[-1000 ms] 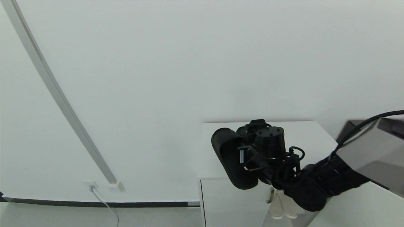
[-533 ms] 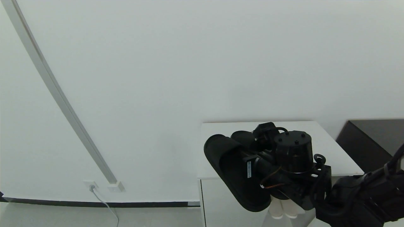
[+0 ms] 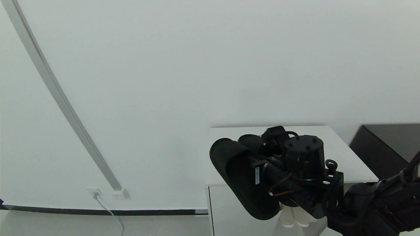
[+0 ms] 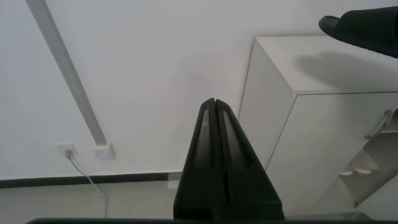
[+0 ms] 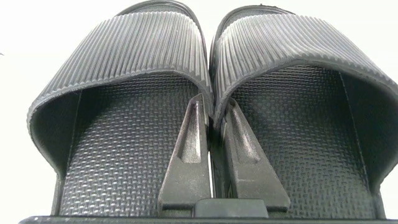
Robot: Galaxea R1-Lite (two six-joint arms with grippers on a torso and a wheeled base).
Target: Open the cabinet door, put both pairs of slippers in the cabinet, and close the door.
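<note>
The black slippers (image 3: 242,177) are up in the air, hanging over the near edge of the white cabinet (image 3: 226,157) top. The right gripper (image 5: 213,118) has one finger inside each slipper and is pinching the straps where the pair meets in the middle, so both get carried as one bundle. A pair of white slippers (image 3: 295,219) sits lower down, just below that gripper. It looks like they're on a shelf inside the cabinet, though I can't make out much of the opening. The left gripper (image 4: 215,124) is off to the left, well apart from the cabinet, fingers pressed together on nothing. My read is that this is the second pair going in. Next the arm needs to drop to shelf level, slide the pair in beside the white ones, let go, then the door gets closed.
</note>
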